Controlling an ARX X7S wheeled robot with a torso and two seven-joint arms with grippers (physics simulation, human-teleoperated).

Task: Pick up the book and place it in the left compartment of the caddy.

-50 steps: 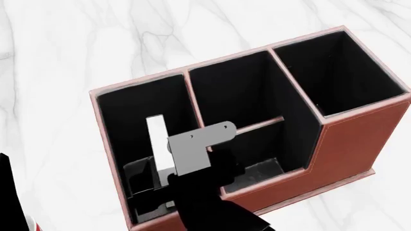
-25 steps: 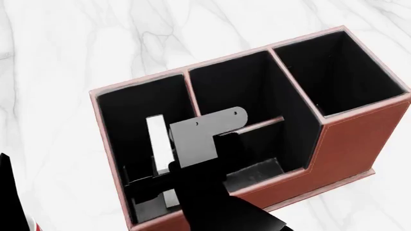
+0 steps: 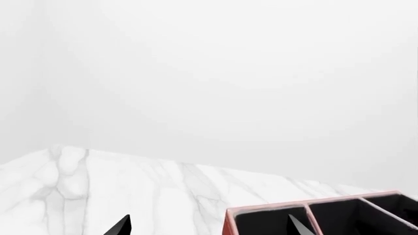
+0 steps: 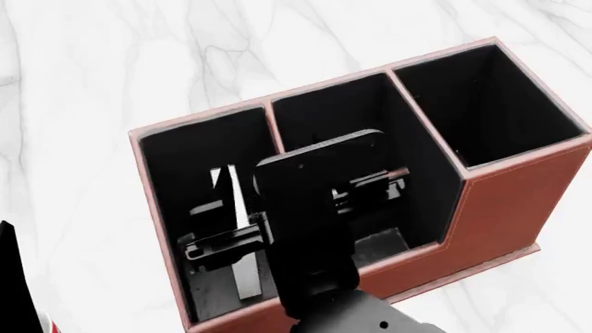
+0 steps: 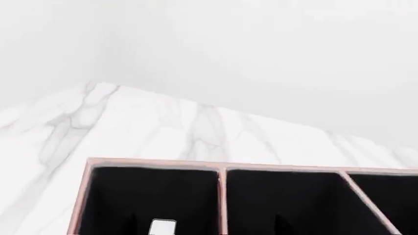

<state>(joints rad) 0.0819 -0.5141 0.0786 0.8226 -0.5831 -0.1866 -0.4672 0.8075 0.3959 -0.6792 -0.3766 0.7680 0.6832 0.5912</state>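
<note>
The reddish-brown caddy (image 4: 518, 201) stands on the white marble table. The book (image 4: 244, 274) stands on edge inside the left compartment (image 4: 171, 173), white page edges up, running front to back. My right gripper (image 4: 296, 211) hangs over the left and middle bays with its jaws spread wide. One finger (image 4: 218, 243) is in the left compartment beside the book and the other (image 4: 375, 184) is over the middle bay. In the right wrist view a white corner of the book (image 5: 162, 226) shows low in the left bay. My left gripper (image 3: 209, 230) is open and empty, left of the caddy (image 3: 228, 220).
The middle bay has a low crossbar (image 4: 400, 171), and the taller square bay (image 4: 490, 104) is at the right. My left arm (image 4: 11, 277) shows at the lower left edge, with a bit of red (image 4: 51, 326) beside it. White marble table (image 4: 138, 62) surrounds the caddy.
My right gripper has opened and let go of the book, and its wrist has swung up and over the caddy. The book stays standing in the left compartment.
</note>
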